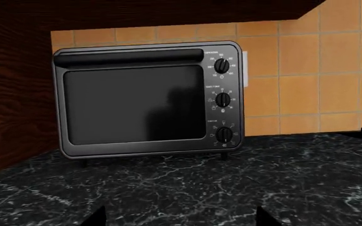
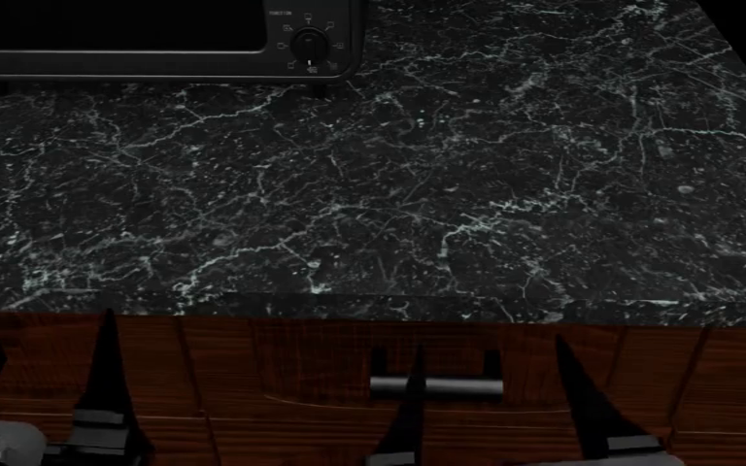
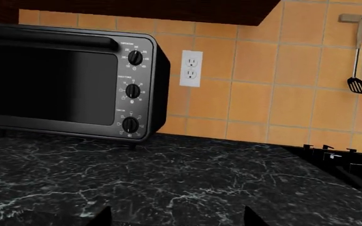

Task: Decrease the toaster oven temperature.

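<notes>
The toaster oven (image 1: 134, 101) is a black box with a dark glass door, standing at the back of the counter against the tiled wall. Three round black knobs run down its side panel: the top one (image 1: 222, 65) ringed with white numbers, a middle one (image 1: 223, 99) and a bottom one (image 1: 224, 134). In the right wrist view the toaster oven (image 3: 55, 80) stands to one side, its top knob (image 3: 135, 58) showing. The head view shows only its lower edge (image 2: 152, 58). My left gripper (image 1: 181, 221) and right gripper (image 3: 175, 220) are open, empty, and well short of the oven, near the counter's front edge.
Black marble counter (image 2: 451, 175) stretches between grippers and oven. A wooden cabinet side (image 1: 11, 84) stands beside the oven, upper cabinets above. A wall outlet (image 3: 191, 68), hanging utensils (image 3: 357, 82) and a stove edge (image 3: 348, 165) lie beyond. A drawer handle (image 2: 457, 385) sits below the counter front.
</notes>
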